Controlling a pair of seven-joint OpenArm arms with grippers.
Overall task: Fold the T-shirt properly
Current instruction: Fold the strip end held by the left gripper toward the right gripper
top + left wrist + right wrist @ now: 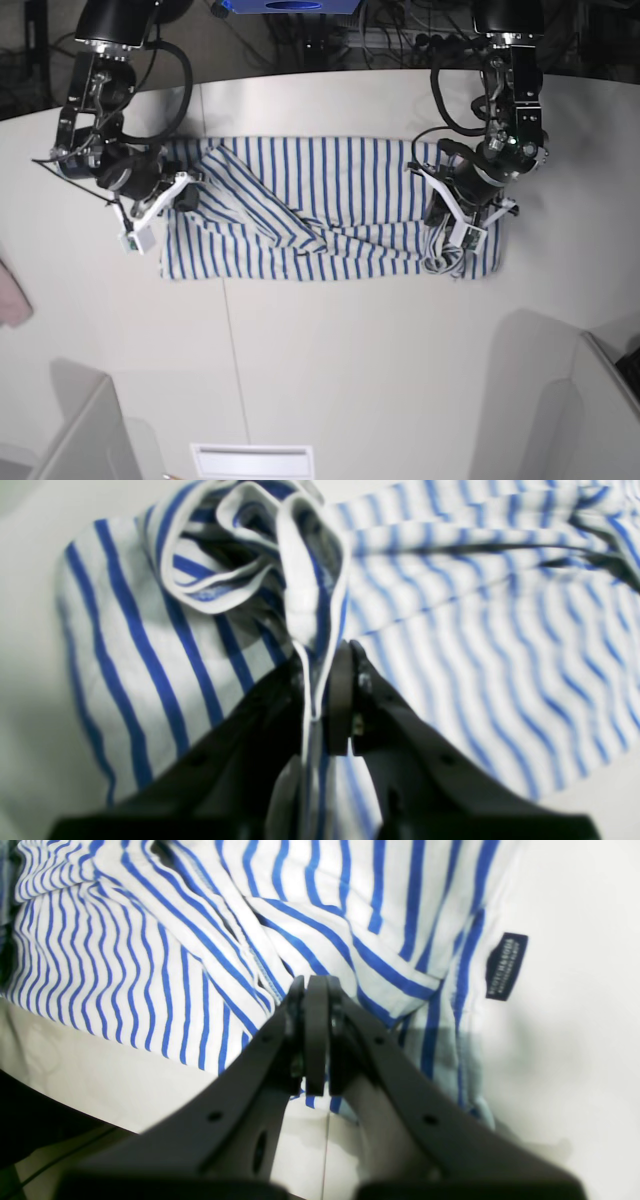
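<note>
My left fingers (325, 700) pinch a bunched T-shirt (330, 205) hem; right fingers (315, 1032) pressed together above cloth. Pink cloth (12, 292) cut off at the desk (350, 370) left edge.

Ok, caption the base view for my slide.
Only the left gripper pinches the striped T-shirt on the table.

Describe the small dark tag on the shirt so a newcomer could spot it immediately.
Start at the striped T-shirt spread across the pale table. Follow its edge beside the right gripper. The tag juts onto bare tabletop: a navy rectangle with pale lettering, the only unstriped piece.
</note>
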